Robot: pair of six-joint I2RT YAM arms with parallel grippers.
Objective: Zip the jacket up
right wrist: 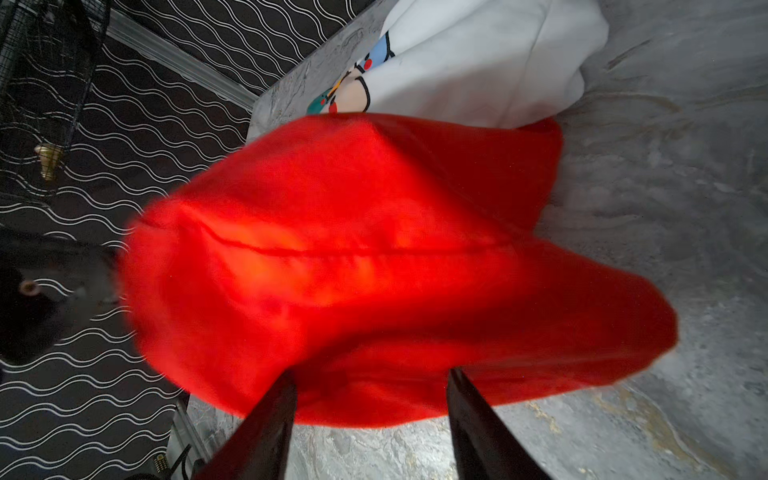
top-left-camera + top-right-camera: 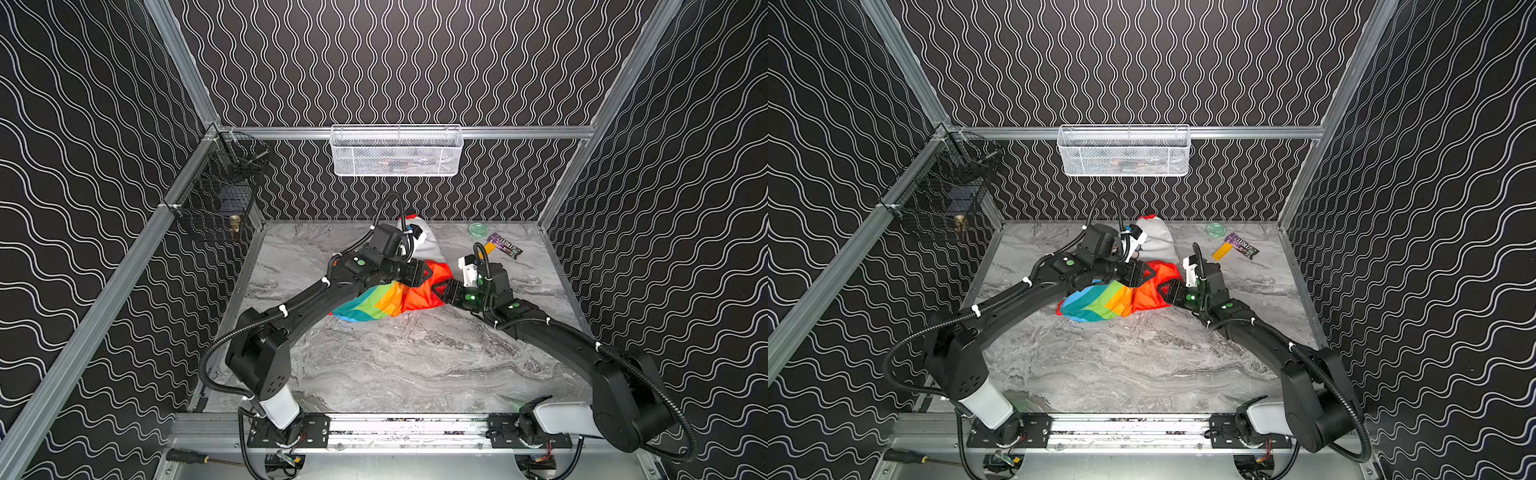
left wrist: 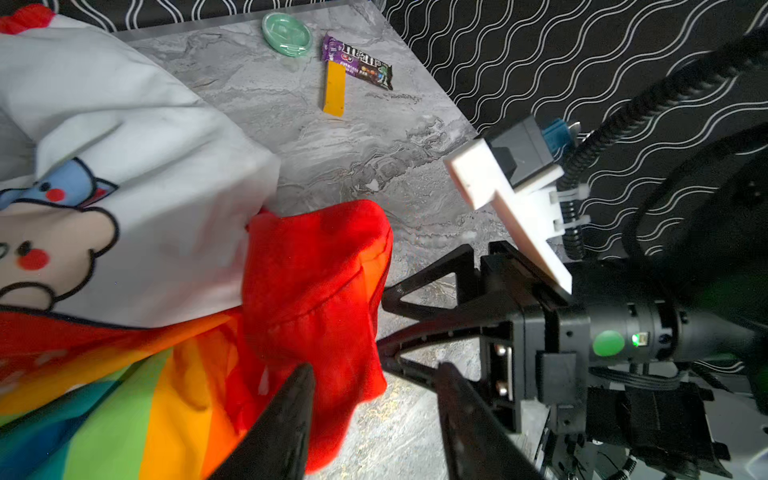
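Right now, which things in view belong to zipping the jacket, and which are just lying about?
Job in hand: jacket, left end effector, right end effector.

Lying about: green lid, candy packet, yellow strip, white mesh basket, black wire basket, screwdriver.

Blurred red cloth of the jacket; indistinct contents of the white basket.
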